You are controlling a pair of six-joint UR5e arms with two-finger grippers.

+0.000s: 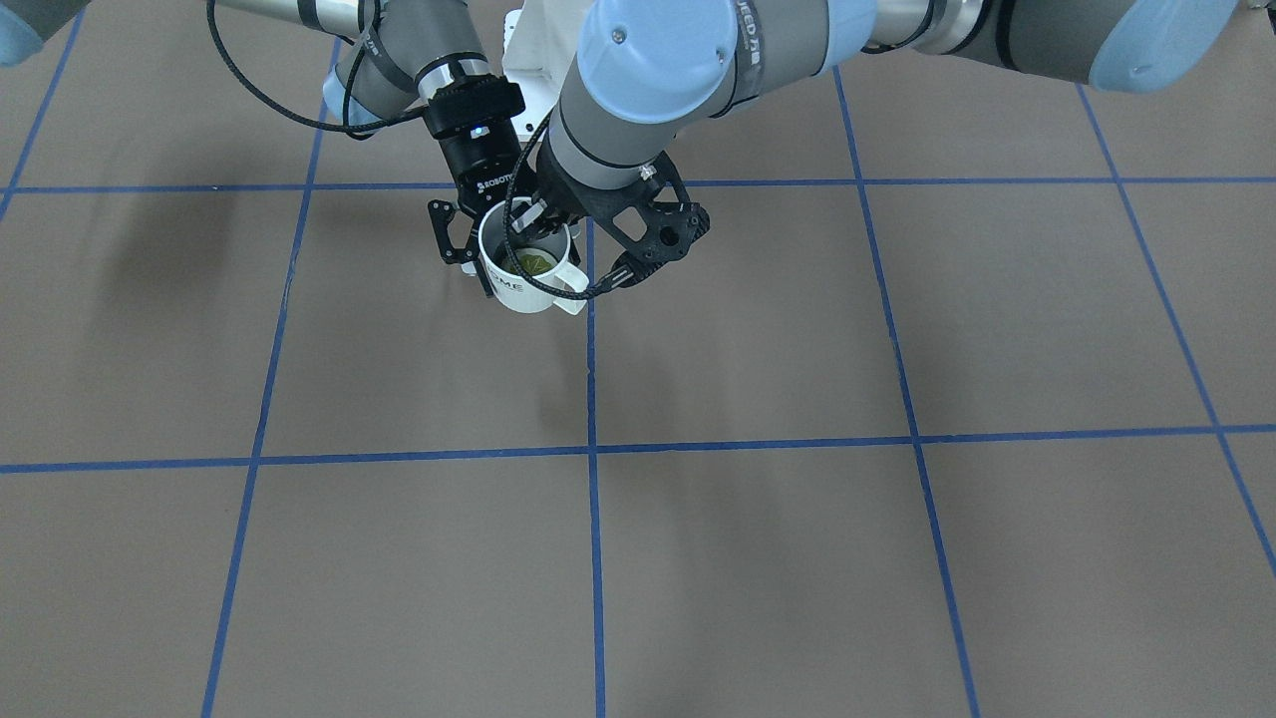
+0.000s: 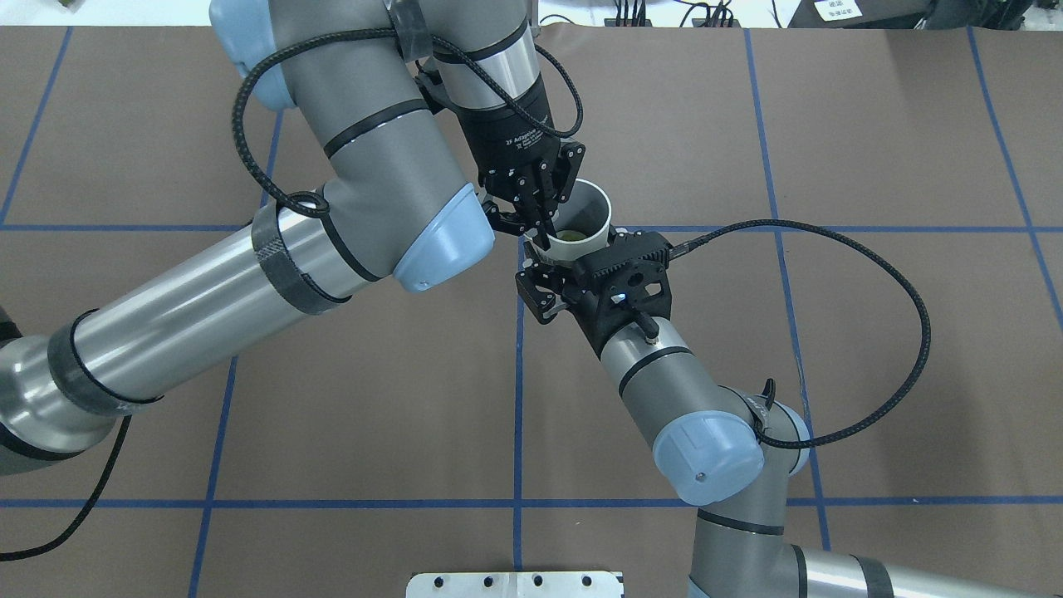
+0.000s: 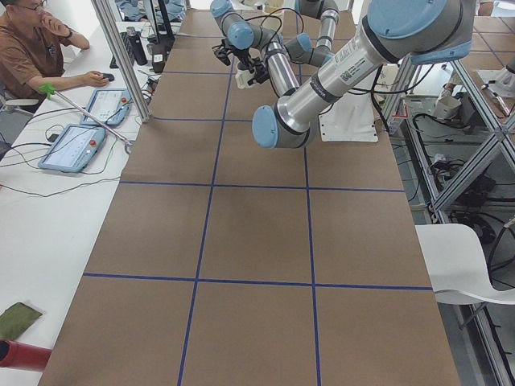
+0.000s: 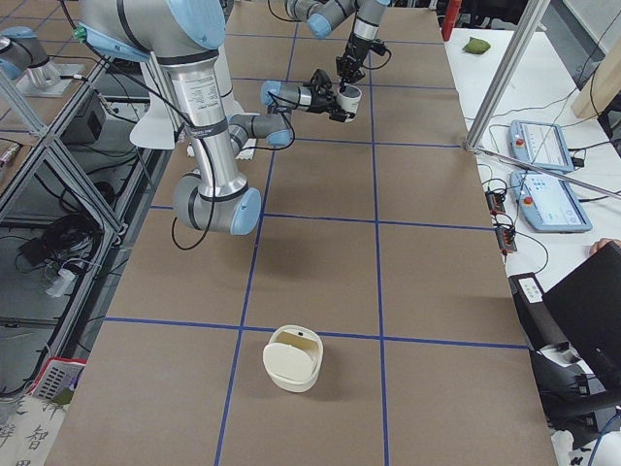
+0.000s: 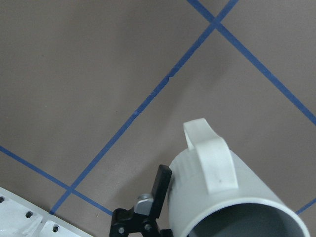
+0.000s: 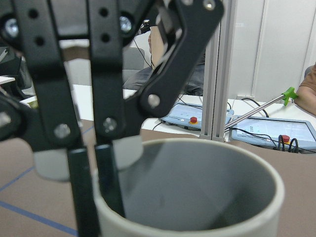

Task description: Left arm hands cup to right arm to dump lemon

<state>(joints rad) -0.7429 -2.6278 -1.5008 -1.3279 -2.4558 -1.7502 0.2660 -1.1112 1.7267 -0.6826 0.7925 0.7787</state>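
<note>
**Cup held aloft at the hand-over point**

The cup [image 1: 520, 295] hangs clear of the table [image 1: 797, 558], mouth up and slightly tilted. It is near a crossing of the blue tape lines [image 1: 758, 182] on the robot's side of the surface.

- Outer wall: cream-white, with black lettering of which only "ME" reads clearly in the front-facing view.
- Inner wall: grey.
- Handle [image 1: 570, 286]: a squared loop in the same cream-white, pointing to the robot's left.
- Contents: the lemon [image 1: 535, 262], small, rounded and yellowish-green, lies at the bottom and is narrower than the mouth.

The left arm [image 2: 365, 149] reaches down onto the cup from above. The left gripper [image 2: 544, 235] pinches the rim with one finger [image 6: 106, 173] inside the cup and the other outside. Its jaws are closed to the thickness of the wall.

The right arm [image 2: 664, 382] comes in from the robot's side. The right gripper [image 1: 526, 274] straddles the cup body below the rim, jaws spread wide. One right finger [image 5: 160, 190] lies along the outer wall; the other is hidden behind the cup. Whether these jaws press the wall or merely flank it cannot be told.
</note>
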